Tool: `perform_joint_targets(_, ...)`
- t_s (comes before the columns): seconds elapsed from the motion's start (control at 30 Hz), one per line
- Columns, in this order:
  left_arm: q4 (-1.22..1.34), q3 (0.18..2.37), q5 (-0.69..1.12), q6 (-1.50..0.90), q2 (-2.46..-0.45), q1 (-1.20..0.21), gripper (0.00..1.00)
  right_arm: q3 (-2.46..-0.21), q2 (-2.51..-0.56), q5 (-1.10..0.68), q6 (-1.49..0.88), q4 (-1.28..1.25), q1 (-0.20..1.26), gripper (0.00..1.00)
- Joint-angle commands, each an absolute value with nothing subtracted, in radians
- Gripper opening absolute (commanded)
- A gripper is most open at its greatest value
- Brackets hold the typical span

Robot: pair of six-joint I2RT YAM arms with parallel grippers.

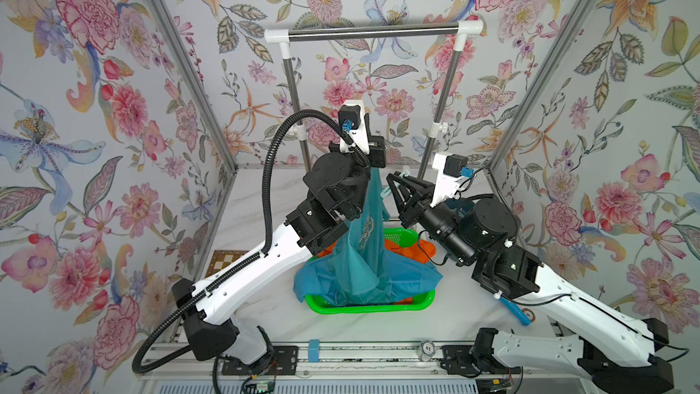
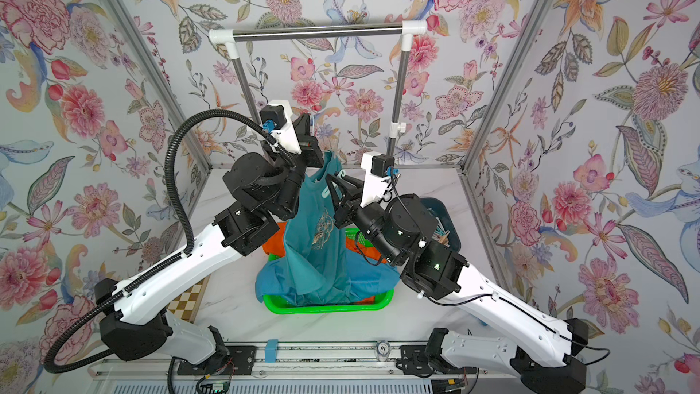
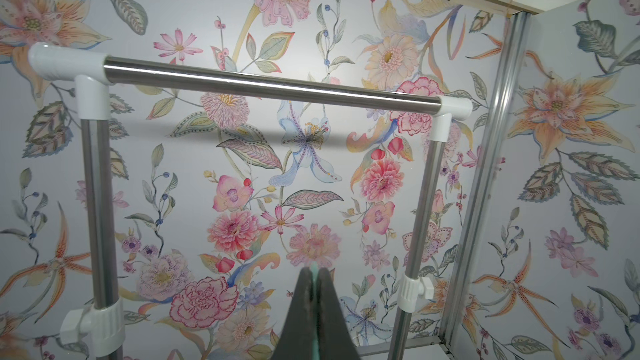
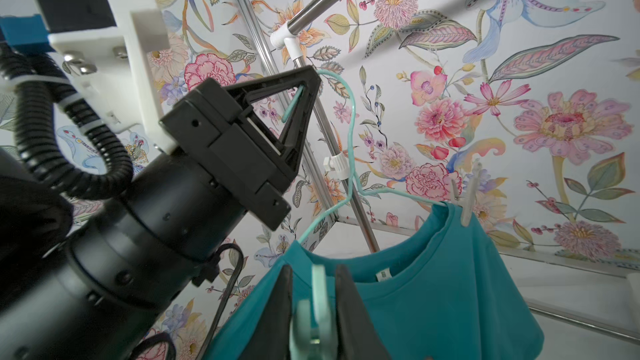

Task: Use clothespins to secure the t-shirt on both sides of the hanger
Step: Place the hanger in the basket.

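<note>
A teal t-shirt (image 1: pixel 363 236) (image 2: pixel 318 236) (image 4: pixel 433 289) hangs on a pale green wire hanger (image 4: pixel 349 140), with its hem down in the basket. My left gripper (image 2: pixel 306 123) (image 3: pixel 313 270) (image 4: pixel 306 84) is shut on the hanger's hook and holds it up below the rack bar. My right gripper (image 1: pixel 394 180) (image 2: pixel 331 180) (image 4: pixel 313 282) is shut on a mint clothespin (image 4: pixel 317 292), right at the shirt's near shoulder by the collar. A beige clothespin (image 4: pixel 467 199) is clipped over the far shoulder and the hanger wire.
A green basket (image 1: pixel 363 308) holds a blue garment (image 1: pixel 314 282) and orange cloth (image 1: pixel 424 248). The steel rack bar (image 1: pixel 373 30) (image 3: pixel 270 86) stands behind on two posts. A dark blue bin (image 2: pixel 435 202) with loose clothespins (image 2: pixel 441 234) sits under my right arm.
</note>
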State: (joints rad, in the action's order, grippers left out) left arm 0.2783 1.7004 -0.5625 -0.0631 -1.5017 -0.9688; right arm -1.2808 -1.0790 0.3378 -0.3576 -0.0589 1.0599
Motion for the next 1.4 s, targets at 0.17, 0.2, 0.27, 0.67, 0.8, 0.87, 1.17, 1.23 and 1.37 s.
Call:
perform_joint_targets(0.17, 0.201, 1.726, -0.034, -0.027, -1.488, -0.877, 0.03, -1.245, -1.022, 0.394, -0.371, -0.062, 1.083, 0.12)
perform_joint_targets(0.2, 0.195, 1.723, 0.009, -0.051, -1.482, -0.855, 0.03, -1.241, -1.013, 0.404, -0.37, -0.056, 1.084, 0.12)
perform_joint_targets(0.27, 0.203, 1.703, 0.094, -0.1, -1.467, -0.805, 0.04, -1.226, -0.992, 0.427, -0.37, -0.047, 1.09, 0.12)
perform_joint_targets(0.67, 0.224, 1.601, 0.101, -0.258, -1.394, -0.763, 0.03, -1.237, -0.952, 0.523, -0.311, 0.009, 1.091, 0.12)
perform_joint_targets(0.8, 0.292, 1.481, 0.126, -0.33, -1.333, -0.762, 0.04, -1.224, -0.92, 0.553, -0.297, 0.018, 1.089, 0.13)
perform_joint_targets(0.87, 0.309, 1.43, 0.139, -0.366, -1.31, -0.761, 0.04, -1.217, -0.905, 0.563, -0.294, 0.024, 1.087, 0.13)
perform_joint_targets(1.17, 0.436, 1.049, 0.139, -0.581, -1.183, -0.7, 0.06, -1.196, -0.876, 0.581, -0.3, 0.055, 1.067, 0.13)
perform_joint_targets(1.23, 0.448, 0.954, 0.135, -0.633, -1.157, -0.673, 0.07, -1.193, -0.876, 0.578, -0.303, 0.058, 1.062, 0.13)
perform_joint_targets(1.37, 0.458, 0.817, 0.124, -0.691, -1.109, -0.633, 0.07, -1.193, -0.886, 0.56, -0.313, 0.063, 1.041, 0.13)
